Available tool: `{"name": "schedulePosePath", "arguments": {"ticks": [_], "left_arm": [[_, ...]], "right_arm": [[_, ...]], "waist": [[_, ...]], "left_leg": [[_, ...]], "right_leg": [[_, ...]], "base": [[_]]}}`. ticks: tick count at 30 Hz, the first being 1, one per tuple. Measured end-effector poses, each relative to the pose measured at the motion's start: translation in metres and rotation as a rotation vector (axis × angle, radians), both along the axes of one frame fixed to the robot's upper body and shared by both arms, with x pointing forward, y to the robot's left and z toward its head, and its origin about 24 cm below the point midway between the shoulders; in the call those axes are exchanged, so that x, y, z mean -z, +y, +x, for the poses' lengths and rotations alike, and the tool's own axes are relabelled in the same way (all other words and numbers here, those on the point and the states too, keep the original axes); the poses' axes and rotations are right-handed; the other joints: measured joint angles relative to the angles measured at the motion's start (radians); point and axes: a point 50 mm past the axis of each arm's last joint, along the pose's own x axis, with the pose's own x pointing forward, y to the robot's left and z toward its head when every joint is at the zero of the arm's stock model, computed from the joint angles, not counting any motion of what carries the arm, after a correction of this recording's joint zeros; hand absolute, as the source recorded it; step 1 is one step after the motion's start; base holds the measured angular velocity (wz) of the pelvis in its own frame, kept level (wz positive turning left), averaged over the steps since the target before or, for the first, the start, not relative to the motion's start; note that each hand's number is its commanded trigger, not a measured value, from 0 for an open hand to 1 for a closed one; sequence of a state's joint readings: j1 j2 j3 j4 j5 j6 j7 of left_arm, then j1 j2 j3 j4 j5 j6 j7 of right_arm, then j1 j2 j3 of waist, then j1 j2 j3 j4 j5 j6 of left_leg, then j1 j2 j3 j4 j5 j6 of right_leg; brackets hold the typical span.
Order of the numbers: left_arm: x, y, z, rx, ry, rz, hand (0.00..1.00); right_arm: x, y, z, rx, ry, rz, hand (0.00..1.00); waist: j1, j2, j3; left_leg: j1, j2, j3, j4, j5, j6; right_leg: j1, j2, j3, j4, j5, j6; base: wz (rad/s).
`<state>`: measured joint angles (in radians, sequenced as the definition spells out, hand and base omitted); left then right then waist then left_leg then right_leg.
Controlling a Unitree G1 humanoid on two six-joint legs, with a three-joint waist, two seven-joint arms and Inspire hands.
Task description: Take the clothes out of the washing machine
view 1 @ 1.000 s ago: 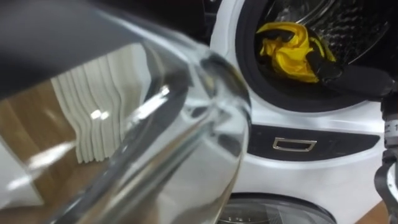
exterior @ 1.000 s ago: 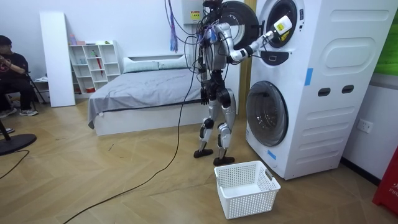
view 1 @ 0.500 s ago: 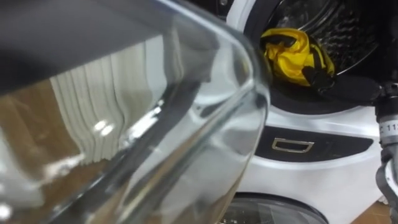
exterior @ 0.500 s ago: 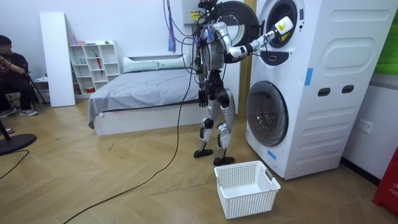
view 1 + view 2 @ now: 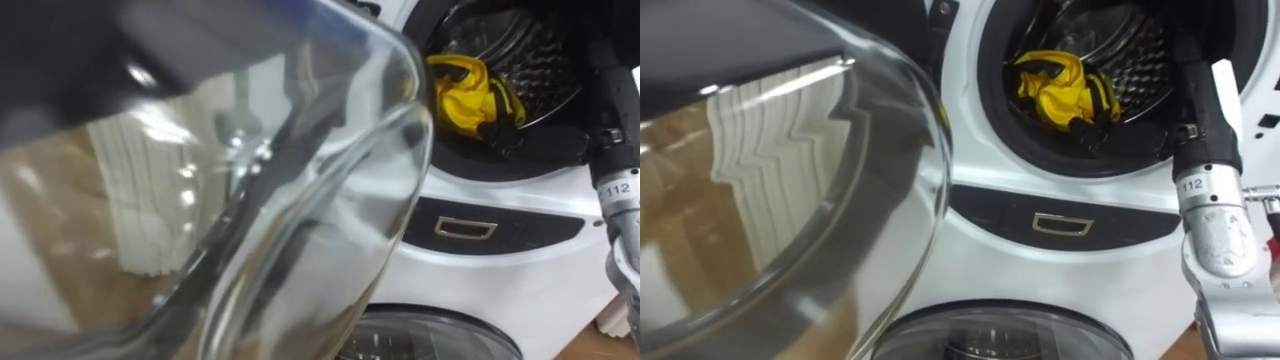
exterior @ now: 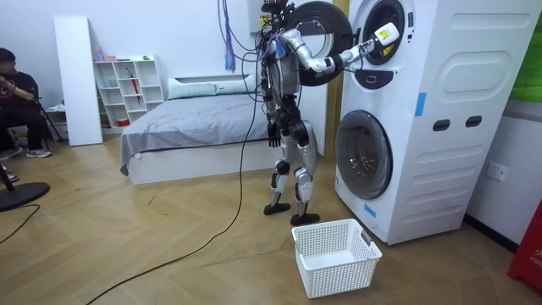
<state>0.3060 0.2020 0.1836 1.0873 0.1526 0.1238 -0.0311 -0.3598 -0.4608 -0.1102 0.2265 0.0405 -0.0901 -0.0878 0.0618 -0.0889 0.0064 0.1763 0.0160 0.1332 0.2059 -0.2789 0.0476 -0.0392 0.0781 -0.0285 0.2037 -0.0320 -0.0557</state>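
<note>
Two washers, one stacked on the other?

Yes. The robot stands in front of them on the wood floor, facing the upper washing machine (image 5: 520, 265), and that machine's round glass door (image 5: 250, 200) is swung wide open, close to the head camera.

Where is the clothing?

One yellow garment (image 5: 462, 95) is bunched up in the mouth of the steel drum (image 5: 545, 45), just above the dark lower rim of the opening.

And the hands?

The right arm stretches from the right into the drum. The right hand (image 5: 500, 132) is dark and sits at the garment's lower right edge, its fingers closed into the yellow cloth. In the room view the left hand (image 6: 273, 130) hangs down beside the hip, well apart from the machines.

What sits under the opening?

A dark control strip with a small silver-edged recess (image 5: 465, 229), and below that the top of the lower machine's round door (image 5: 440, 340), which is closed.

Anything on the floor?

A white laundry basket (image 6: 336, 254) stands near the robot's feet, just beside the foot of the lower machine. Behind the robot there is a bed (image 6: 186, 119) with grey bedding and a white shelf unit (image 6: 127, 89), and a person (image 6: 17, 93) sits at the room view's left edge.
</note>
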Motion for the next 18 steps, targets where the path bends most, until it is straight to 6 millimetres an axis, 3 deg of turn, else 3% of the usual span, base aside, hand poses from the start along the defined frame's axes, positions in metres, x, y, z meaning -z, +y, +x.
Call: {"name": "schedulePosePath", "arguments": {"ticks": [4, 7, 18], "left_arm": [[-0.001, 0.002, 0.000, -0.003, 0.003, 0.004, 0.00], [-0.001, 0.003, 0.001, -0.001, 0.007, 0.009, 0.00], [-0.004, 0.009, -0.006, -0.001, 0.023, 0.001, 0.00]], "right_arm": [[0.000, -0.002, 0.005, -0.004, 0.029, 0.003, 0.00], [0.001, -0.006, 0.006, -0.019, 0.059, 0.030, 0.00], [-0.005, -0.011, 0.010, -0.119, 0.125, 0.043, 0.00]], "waist": [[0.000, 0.002, -0.0035], [0.008, 0.006, -0.0128], [0.016, 0.002, -0.0106]], "left_leg": [[0.001, -0.006, 0.000, 0.001, 0.003, 0.006], [0.003, -0.008, 0.002, 0.001, 0.005, 0.009], [0.017, -0.008, 0.004, 0.000, 0.009, 0.003]], "right_leg": [[0.002, -0.007, 0.000, 0.000, 0.008, -0.001], [0.004, -0.006, 0.001, 0.000, 0.011, -0.001], [0.013, -0.007, 0.004, 0.000, 0.004, 0.005]], "base": [[0.00], [0.00], [0.00]]}}
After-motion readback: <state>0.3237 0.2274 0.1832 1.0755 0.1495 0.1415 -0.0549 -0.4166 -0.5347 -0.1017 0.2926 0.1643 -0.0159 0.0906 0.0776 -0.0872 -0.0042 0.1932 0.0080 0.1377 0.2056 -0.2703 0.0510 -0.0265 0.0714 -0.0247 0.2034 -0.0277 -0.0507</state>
